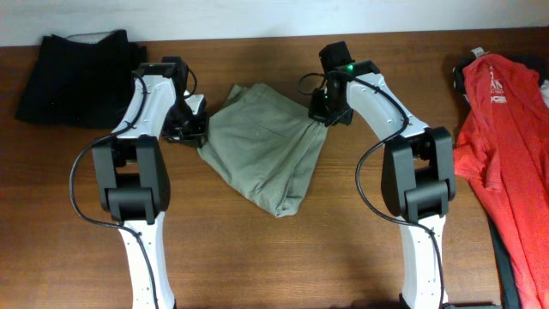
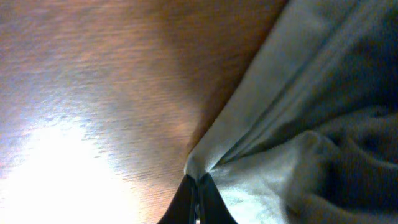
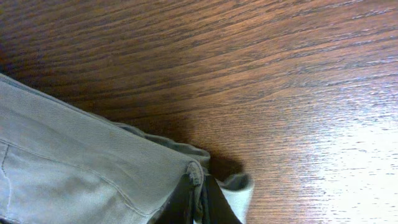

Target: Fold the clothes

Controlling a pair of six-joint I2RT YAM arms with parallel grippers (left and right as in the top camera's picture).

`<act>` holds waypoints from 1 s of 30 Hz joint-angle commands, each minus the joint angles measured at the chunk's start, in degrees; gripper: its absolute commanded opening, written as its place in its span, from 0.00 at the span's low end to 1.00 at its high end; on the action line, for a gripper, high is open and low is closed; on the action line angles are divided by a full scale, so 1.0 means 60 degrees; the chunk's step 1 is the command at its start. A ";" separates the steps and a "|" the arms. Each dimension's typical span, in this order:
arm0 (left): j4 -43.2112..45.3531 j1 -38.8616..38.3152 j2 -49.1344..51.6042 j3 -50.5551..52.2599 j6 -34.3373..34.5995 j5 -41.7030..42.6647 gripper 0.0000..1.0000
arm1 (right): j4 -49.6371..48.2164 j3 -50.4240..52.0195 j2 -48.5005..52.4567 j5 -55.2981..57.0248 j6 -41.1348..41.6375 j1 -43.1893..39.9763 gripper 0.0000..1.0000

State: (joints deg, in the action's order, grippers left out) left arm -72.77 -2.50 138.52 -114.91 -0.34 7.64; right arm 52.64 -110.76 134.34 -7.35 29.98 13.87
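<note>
- Pinching the shorts (image 1: 262, 146) from both sides, one arm on each edge.
- Left fingers (image 1: 190, 129) are clenched on the left edge of the fabric. The left wrist view shows cloth gathered into a tight pucker right at the closed tips (image 2: 194, 200).
- Right fingers (image 1: 319, 116) are clenched on the upper right corner. The right wrist view shows a hem fold caught between the tips (image 3: 189, 202).
- Shorts sit mid-bench (image 1: 274, 257) between the two arms. They are rumpled, roughly diamond-shaped, with one corner pointing at the near edge.
- Both grip points are low, close to the wood. Can't tell whether the pinched fabric is off the surface.
- Red T-shirt (image 1: 502, 129) is at the right end of the bench, spread out and well apart from the shorts.
- Black garment (image 1: 73, 77) is bunched at the far left corner, beyond the left arm and not touching the shorts.
</note>
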 commanded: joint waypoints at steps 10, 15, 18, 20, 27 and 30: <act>-0.1144 0.0765 0.0033 0.0186 0.2594 -0.4240 0.01 | 0.0011 0.0044 0.0193 0.0721 0.0091 -0.0062 0.04; -0.1133 0.0809 0.0033 0.0186 0.2590 -0.4233 0.03 | -0.0474 0.0044 0.0193 -0.0229 0.0040 -0.0055 0.04; -0.1053 0.0809 0.0033 0.0189 0.2590 -0.4135 0.51 | -0.0860 0.0040 0.0193 -0.1115 -0.0688 0.0055 0.04; -0.0991 0.0809 0.0033 0.0186 0.2590 -0.4135 0.52 | -0.0980 0.0040 0.0193 -0.1213 -0.0958 0.0197 0.04; -0.1115 0.0801 -0.0627 -0.0517 0.2594 -0.3880 0.50 | -0.1089 0.0029 -0.0178 -0.1475 -0.1286 0.0386 0.04; -0.0911 0.0801 -0.1096 -0.0583 0.2885 -0.3880 0.57 | -0.1071 0.0029 -0.0576 -0.2240 -0.2058 0.0583 0.04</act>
State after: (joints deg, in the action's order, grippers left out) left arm -79.05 2.31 137.36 -116.42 14.87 -15.68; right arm 46.22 -110.69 134.32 -15.79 22.24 15.70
